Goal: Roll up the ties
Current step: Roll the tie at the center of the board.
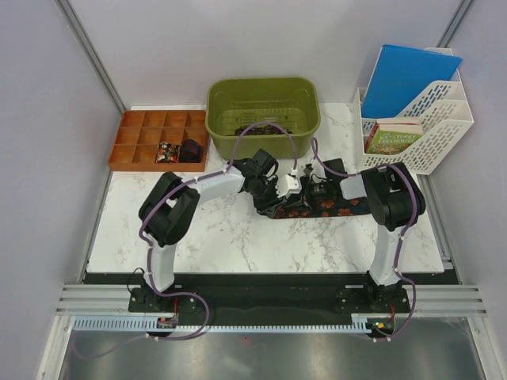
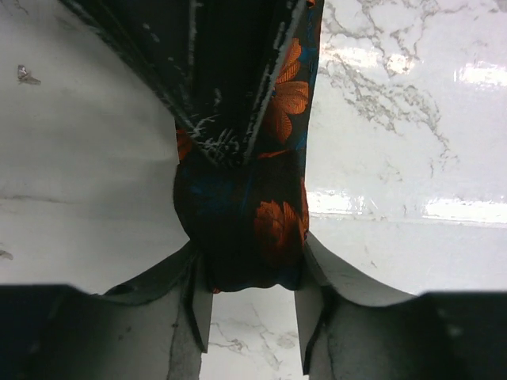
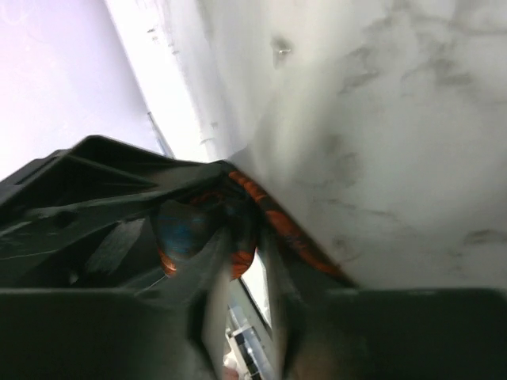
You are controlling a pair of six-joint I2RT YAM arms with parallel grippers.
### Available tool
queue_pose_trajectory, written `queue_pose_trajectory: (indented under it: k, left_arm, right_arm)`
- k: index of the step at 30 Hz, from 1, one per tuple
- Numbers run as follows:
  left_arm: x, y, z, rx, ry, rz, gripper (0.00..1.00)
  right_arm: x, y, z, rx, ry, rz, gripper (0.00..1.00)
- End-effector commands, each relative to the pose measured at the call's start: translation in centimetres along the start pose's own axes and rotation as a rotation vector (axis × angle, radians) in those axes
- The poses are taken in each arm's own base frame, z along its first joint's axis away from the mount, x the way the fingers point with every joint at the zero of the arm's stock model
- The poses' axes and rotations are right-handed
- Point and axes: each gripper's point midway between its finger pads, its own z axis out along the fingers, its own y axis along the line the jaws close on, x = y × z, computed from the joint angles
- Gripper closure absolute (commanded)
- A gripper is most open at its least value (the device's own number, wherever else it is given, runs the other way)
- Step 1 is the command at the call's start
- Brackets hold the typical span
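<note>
Tie (image 1: 310,207), black with orange flowers, lies stretched across the white marble surface (image 1: 238,245) between the two arms, about midway along the table and in front of the green bin (image 1: 218,119). That flat, straight lie is what lets it be wound from one end. At its left end the cloth is already gathered into a tight coil (image 2: 242,229). The left jaws stand half-wide around that coil, with one finger (image 2: 194,313) against each side. This looks like a grip meant to keep the turns from springing loose and to carry the roll along the strip. The right jaws sit low over the other part of the same tie, only narrowly apart, with orange-edged cloth (image 3: 238,261) right at the tips. The view there is too blurred to tell whether they pinch it or merely rest on it. Their likely job is to pin the free length so it stays taut and straight. Two finished rolls (image 1: 178,151) sit side by side in the orange tray (image 1: 131,127) at the far left, which suggests where this one is meant to go. Most of this tie is not yet wound.
</note>
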Motion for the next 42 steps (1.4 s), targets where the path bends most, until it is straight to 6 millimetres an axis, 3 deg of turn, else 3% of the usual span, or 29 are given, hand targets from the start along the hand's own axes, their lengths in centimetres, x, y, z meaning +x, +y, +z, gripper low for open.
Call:
queue_pose_trajectory:
  k: [1,5,7,12,19,22,25,27,29,31,36,42]
  left_arm:
    - [1.1,0.3,-1.2,-0.026,0.106,0.110,0.61]
    - [2.5,0.0,-1.4,0.001,0.190,0.110,0.66]
    - [2.2,0.1,-1.5,-0.002,0.201,0.113,0.66]
    - [2.5,-0.2,-0.7,0.030,0.238,0.089,0.68]
    - [2.5,-0.3,-0.3,0.044,0.235,0.074,0.70]
    - [2.4,-0.2,-0.2,0.042,0.232,0.069,0.70]
    - [2.2,-0.2,-0.2,0.039,0.221,0.059,0.68]
    - [2.0,-0.1,-0.4,0.034,0.208,0.047,0.64]
    - [1.6,0.4,-0.9,0.013,0.183,0.036,0.61]
    - [1.1,0.7,-1.3,0.005,0.152,0.007,0.49]
    - [-1.9,2.3,-5.4,-0.061,-0.053,-0.031,0.01]
    - [-6.7,2.7,-11.8,-0.144,-0.295,-0.027,0.00]
  right_arm:
    - [-0.8,0.6,-0.9,0.050,-0.040,-0.024,0.60]
    - [-0.6,2.4,-1.8,0.021,-0.033,-0.031,0.45]
    - [-0.5,2.8,-2.0,0.014,-0.033,-0.030,0.42]
    - [0.1,3.4,-1.4,-0.017,-0.024,0.004,0.42]
    - [0.7,4.7,0.9,-0.066,-0.020,0.005,0.43]
    - [1.0,4.1,1.3,-0.061,-0.010,0.017,0.53]
    - [1.5,2.9,1.3,-0.037,0.004,0.029,0.88]
    - [1.9,1.9,1.3,0.001,0.012,0.043,0.99]
    - [1.7,1.1,1.0,0.017,0.005,0.040,1.00]
    - [1.8,0.3,0.6,0.036,0.009,0.057,1.00]
    - [2.2,-1.2,-0.1,0.062,0.024,0.050,1.00]
    - [2.6,-2.5,-0.2,0.074,0.033,0.040,1.00]
